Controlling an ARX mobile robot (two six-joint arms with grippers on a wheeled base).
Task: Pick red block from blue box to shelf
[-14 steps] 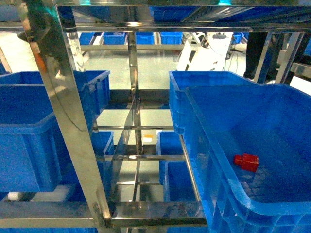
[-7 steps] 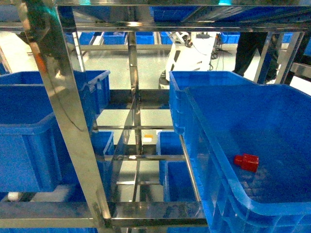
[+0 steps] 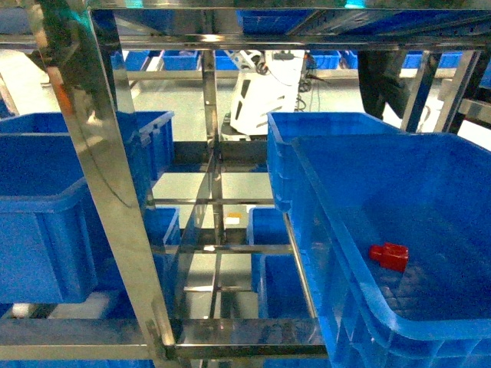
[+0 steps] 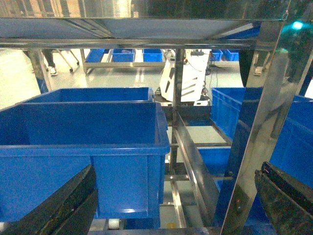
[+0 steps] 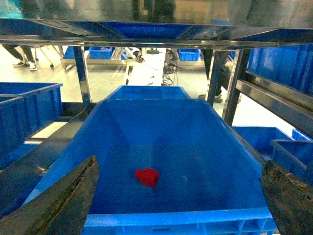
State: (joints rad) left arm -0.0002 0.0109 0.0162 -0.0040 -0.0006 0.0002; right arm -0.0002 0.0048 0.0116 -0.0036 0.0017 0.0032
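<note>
Red block (image 5: pixel 147 176) – on blue box (image 5: pixel 161 122) floor | left gripper (image 4: pixel 171 205) – spread | right gripper (image 5: pixel 176 205) – spread

Warehouse or factory floor: stainless-steel shelf (image 3: pixel 115 199) racks loaded with blue plastic crates (image 4: pixel 83 147), white robot (image 3: pixel 265 92) standing on pale polished concrete floor (image 3: pixel 176 107).

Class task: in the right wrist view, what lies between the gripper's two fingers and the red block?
The near rim of the blue box, then bare box floor up to the red block. The right wrist view shows the right gripper open outside the box.
</note>
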